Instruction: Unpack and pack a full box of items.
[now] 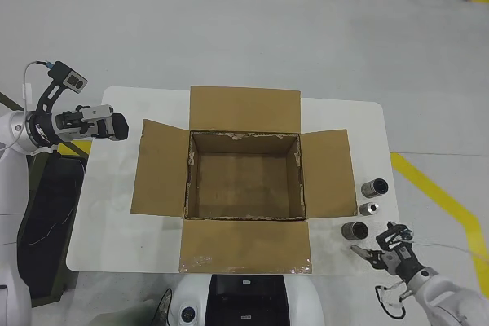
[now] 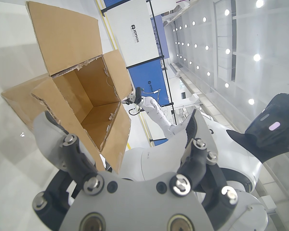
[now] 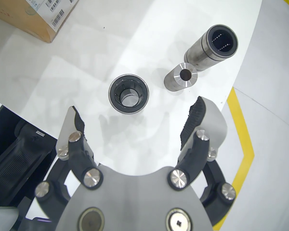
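three grey steel cylinders (image 1: 370, 207) wait beside the empty brown cardboard box (image 1: 244, 110); you likely pack next. left hand (image 2: 120, 115) and right hand (image 3: 137, 108) gape wide: lower the right over the nearest.

The cardboard box (image 3: 26, 5) runs off the right wrist view's edge, with just a labelled corner showing. Well apart from the box, a steel bushing (image 3: 180, 76) stands just in front of the linear bearing (image 3: 210, 46).

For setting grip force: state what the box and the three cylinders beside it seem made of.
Box: matte brown corrugated cardboard; torn edges show fluting. Long cylinder, short cylinder: probably steel, shiny grey shells, with black end rings, perhaps plastic. Small cylinder: bright machined metal, radial marks on its face.
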Motion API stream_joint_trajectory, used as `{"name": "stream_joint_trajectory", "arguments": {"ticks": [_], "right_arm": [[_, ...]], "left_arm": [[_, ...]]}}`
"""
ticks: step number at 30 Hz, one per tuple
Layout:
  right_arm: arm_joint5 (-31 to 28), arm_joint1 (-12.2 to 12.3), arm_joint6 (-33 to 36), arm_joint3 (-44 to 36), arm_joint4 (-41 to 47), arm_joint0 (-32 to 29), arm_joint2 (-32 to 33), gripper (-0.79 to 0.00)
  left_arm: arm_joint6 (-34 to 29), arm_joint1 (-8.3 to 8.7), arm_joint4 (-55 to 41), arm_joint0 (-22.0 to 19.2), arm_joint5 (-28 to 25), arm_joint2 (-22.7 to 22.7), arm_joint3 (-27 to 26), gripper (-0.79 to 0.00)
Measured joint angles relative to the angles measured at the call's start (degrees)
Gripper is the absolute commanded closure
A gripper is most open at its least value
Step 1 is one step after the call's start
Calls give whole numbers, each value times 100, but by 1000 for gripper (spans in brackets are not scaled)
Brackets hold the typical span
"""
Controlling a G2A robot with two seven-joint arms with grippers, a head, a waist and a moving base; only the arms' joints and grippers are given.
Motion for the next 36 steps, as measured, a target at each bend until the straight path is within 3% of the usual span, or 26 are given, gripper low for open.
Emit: {"name": "stream_joint_trajectory", "arguments": {"ticks": [31,34,36], "right_arm": [[-156,45,115,952,94,804,-654,-680],[-166,48,99,1002,143,859,-703,-610],[-165,51,102,1028,152,899,-728,-517]], "left_arm": [[0,0,0,0,0,0,0,-785],[0,0,0,0,0,0,0,-785],[0,0,0,0,0,0,0,-785]]}}
